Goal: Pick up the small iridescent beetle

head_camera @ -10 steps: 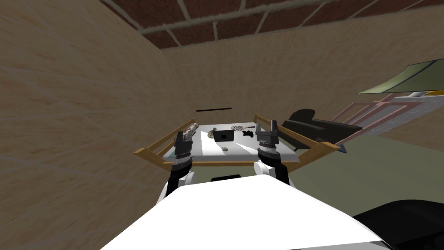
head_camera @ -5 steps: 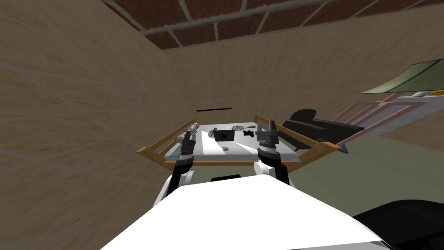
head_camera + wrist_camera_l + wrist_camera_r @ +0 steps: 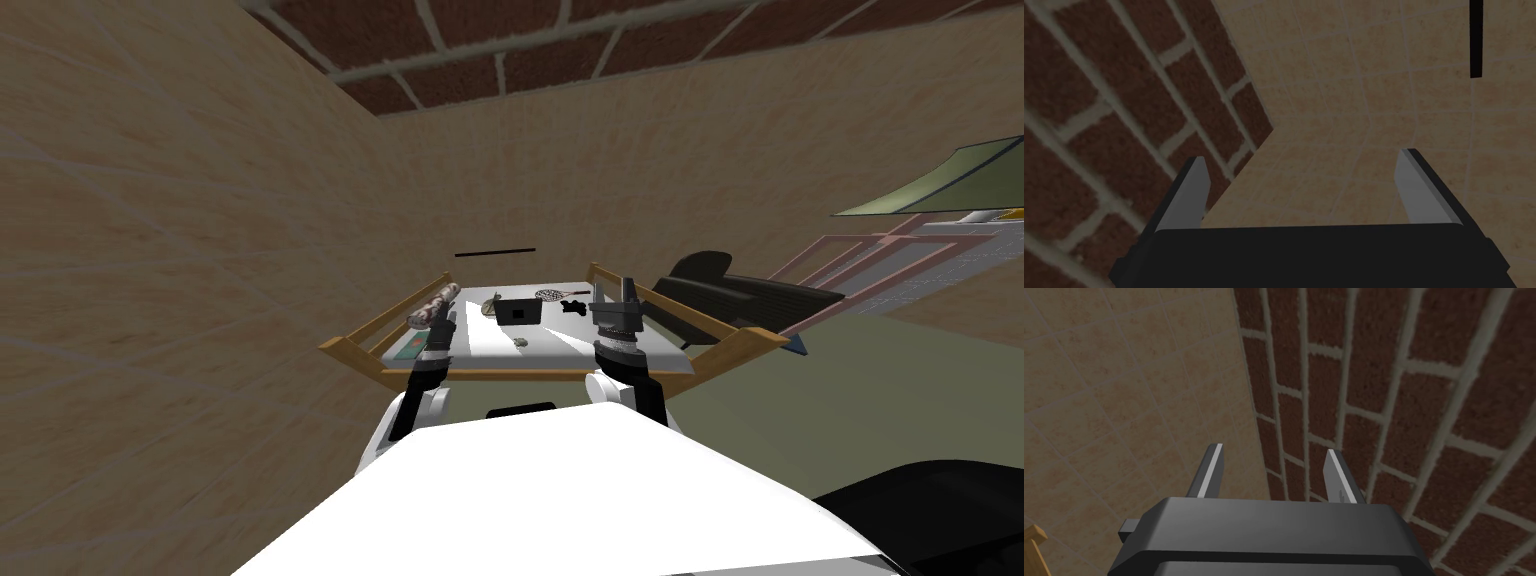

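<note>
A white-topped table (image 3: 570,352) with a raised wooden rail around it is standing straight ahead, close against the tan wall. To its right, a dark low seat (image 3: 745,292) is sitting on the green floor, just beside the table's right rail.

The left end effector (image 3: 1304,165) is hanging over the table's left front corner. Its two fingers are standing spread wide apart, with nothing between them. The right end effector (image 3: 1274,455) is hanging over the right front part of the table, pointing upward. Its fingers are also standing apart, though with a narrower gap, and are gripping nothing.

On the table top, a black box (image 3: 517,311) is lying near the middle. A patterned roll (image 3: 433,304) is lying along the left rail, just beyond the left end effector. A small racket-shaped thing (image 3: 553,294) is lying toward the back, behind the box and to its right. A small black shape (image 3: 573,308) is resting just beside the box on its right, near the right end effector.

The small greenish beetle (image 3: 519,342) is sitting on the bare white top near the front rail, on the near side of the black box. It is lying between the two end effectors and apart from both of them.
</note>
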Available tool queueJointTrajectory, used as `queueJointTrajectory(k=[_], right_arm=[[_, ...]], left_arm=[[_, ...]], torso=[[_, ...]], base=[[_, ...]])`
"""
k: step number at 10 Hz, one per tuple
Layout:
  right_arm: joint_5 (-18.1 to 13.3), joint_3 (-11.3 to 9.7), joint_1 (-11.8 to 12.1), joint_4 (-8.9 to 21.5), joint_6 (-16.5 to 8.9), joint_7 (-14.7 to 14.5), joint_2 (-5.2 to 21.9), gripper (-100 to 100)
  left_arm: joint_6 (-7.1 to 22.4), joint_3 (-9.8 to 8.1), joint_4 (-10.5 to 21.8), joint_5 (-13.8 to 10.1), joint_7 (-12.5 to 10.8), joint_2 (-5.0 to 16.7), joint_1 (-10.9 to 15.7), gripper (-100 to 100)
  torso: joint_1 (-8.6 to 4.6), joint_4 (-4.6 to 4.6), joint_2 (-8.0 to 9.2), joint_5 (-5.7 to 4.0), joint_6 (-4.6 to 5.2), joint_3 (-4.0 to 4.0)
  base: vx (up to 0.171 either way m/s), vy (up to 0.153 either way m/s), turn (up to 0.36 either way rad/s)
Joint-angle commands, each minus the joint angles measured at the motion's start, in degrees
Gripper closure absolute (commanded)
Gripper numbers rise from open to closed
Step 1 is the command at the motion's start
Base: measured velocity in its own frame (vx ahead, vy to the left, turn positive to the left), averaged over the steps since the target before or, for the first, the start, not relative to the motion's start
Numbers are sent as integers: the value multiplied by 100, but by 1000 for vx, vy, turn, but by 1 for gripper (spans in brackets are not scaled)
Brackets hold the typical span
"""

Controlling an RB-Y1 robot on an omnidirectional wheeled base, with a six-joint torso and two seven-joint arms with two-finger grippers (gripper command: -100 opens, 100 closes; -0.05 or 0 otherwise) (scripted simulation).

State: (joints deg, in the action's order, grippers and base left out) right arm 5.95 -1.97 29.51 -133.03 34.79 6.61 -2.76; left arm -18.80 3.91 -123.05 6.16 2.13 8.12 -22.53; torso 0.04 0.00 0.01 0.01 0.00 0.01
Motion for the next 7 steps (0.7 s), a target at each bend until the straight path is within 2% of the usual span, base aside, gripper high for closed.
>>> queueJointTrajectory(k=[1,2,4,7], right_arm=[[0,0,0,0,0,0,0,0],[0,0,0,0,0,0,0,0],[0,0,0,0,0,0,0,0],[0,0,0,0,0,0,0,0]], left_arm=[[286,27,180,41,37,99,120,-100],[414,27,180,41,37,99,120,-100],[838,26,488,80,69,216,410,-100],[1300,25,669,96,82,262,568,-100]], torso=[[0,0,0,0,0,0],[1,0,2,0,-1,1],[-2,0,2,0,0,1],[-3,0,1,-1,0,1]], base=[[-15,13,23],[-13,8,7],[-16,4,20],[-12,0,10]])
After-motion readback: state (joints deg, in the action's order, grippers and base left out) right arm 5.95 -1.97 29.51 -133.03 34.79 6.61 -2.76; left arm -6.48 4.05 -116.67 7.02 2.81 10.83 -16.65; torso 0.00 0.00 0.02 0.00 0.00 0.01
